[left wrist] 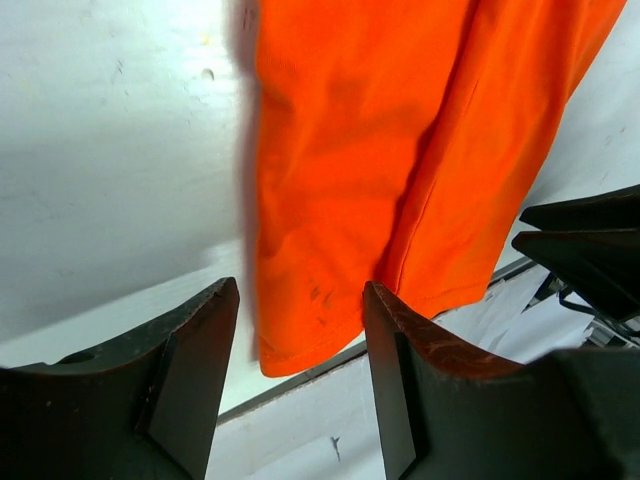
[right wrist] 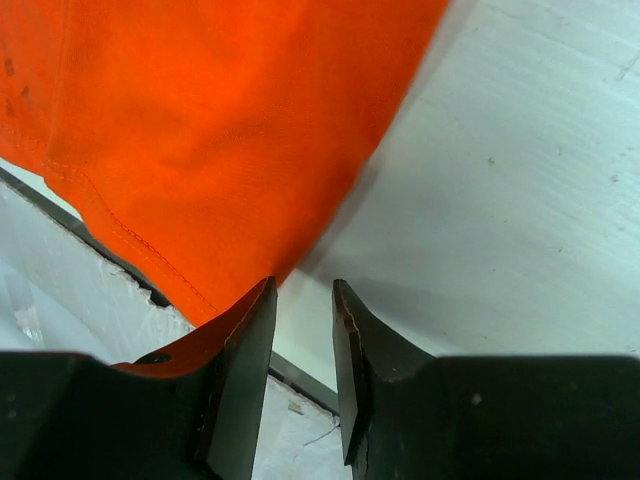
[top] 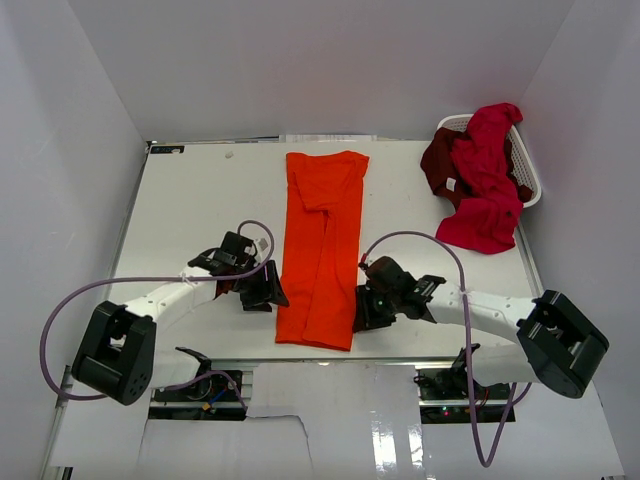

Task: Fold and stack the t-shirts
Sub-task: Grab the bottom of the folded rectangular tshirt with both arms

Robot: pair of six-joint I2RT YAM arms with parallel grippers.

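The orange t-shirt (top: 322,245) lies folded into a long narrow strip down the middle of the table, collar end far, hem near the front edge. My left gripper (top: 268,297) is open and empty just left of its near hem, which shows in the left wrist view (left wrist: 400,170). My right gripper (top: 362,318) is open with a narrow gap, empty, just right of the hem; the cloth's corner (right wrist: 220,130) lies beside its left finger. A crimson t-shirt (top: 485,185) and a dark maroon one (top: 438,160) hang out of the basket at the far right.
A white plastic laundry basket (top: 530,180) stands at the far right corner. The table's front edge (left wrist: 300,385) runs right under the orange hem. White walls close in the table on three sides.
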